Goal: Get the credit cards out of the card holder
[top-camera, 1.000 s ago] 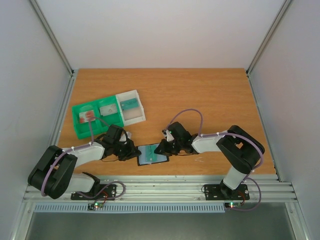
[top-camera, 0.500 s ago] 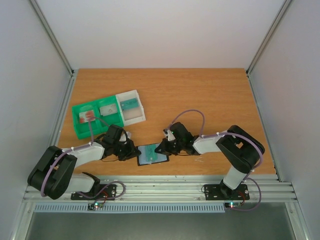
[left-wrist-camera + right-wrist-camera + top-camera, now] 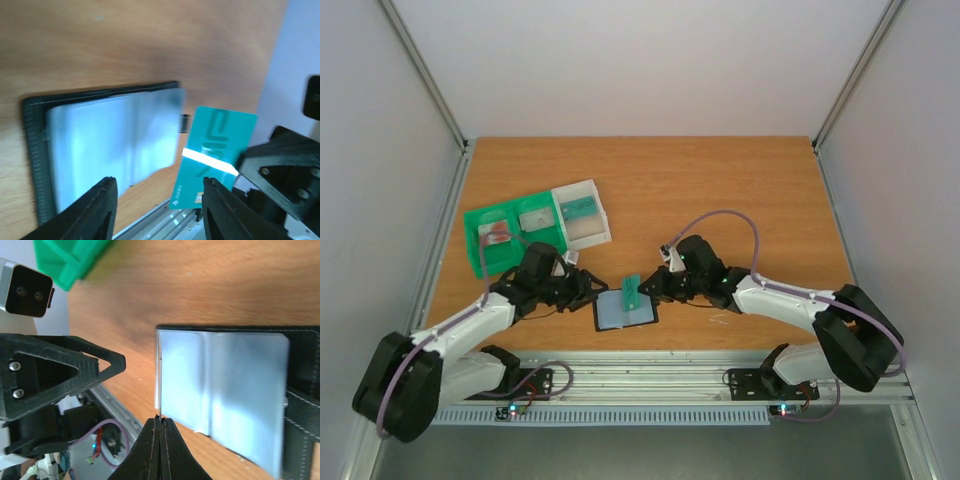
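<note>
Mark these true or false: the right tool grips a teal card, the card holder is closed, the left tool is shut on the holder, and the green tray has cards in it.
1. The right tool grips a teal card. True.
2. The card holder is closed. False: it lies open, inside face up.
3. The left tool is shut on the holder. False: its jaws stand open above the holder, with nothing between them.
4. The green tray has cards in it. True.
</note>
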Controlling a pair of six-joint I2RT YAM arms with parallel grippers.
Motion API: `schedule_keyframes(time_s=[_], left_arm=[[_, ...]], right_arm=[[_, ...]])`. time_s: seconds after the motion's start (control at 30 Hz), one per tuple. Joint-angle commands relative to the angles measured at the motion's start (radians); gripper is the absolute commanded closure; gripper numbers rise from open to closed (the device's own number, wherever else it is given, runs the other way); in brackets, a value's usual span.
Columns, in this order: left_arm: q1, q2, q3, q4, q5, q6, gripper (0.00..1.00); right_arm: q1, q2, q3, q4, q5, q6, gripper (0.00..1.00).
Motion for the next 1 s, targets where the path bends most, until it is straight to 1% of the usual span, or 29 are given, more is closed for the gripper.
schedule_keyframes(time_s=[0.0,0.1,0.17,0.27,0.53,0.63,0.7,0.83,0.97], left_arm=[[-0.005,-0.118,0.044,0.047,0.048,-0.078,0.49],[-0.005,-0.169,0.032,0.120,0.077,-0.128,0.46],[-0.005,-0.197,0.029,0.143,0.082,-0.161,0.45],[-0.005,-0.223,0.026,0.181,0.088,-0.178,0.45],[-0.005,-0.205,0.001,0.312,0.126,-0.235,0.52],[-0.005,-0.193,-0.031,0.413,0.136,-0.277,0.58],[-0.005,-0.186,-0.040,0.439,0.138,-0.296,0.64],[-0.005,-0.185,-0.047,0.455,0.138,-0.303,0.82],[-0.005,-0.188,-0.053,0.473,0.140,-0.310,0.95]], right_arm=[[-0.002,-0.076,0.035,-0.028,-0.010,0.054,0.99],[0.004,-0.107,0.018,0.056,-0.048,0.113,0.99],[0.010,-0.121,0.014,0.110,-0.069,0.148,0.99],[0.023,-0.141,0.015,0.148,-0.078,0.173,0.99],[0.036,-0.151,-0.003,0.245,-0.108,0.216,0.99],[0.037,-0.145,-0.008,0.257,-0.112,0.219,0.99],[0.040,-0.143,-0.012,0.260,-0.112,0.222,0.99],[0.044,-0.137,-0.012,0.262,-0.114,0.220,0.99],[0.043,-0.138,-0.013,0.257,-0.118,0.212,0.99]])
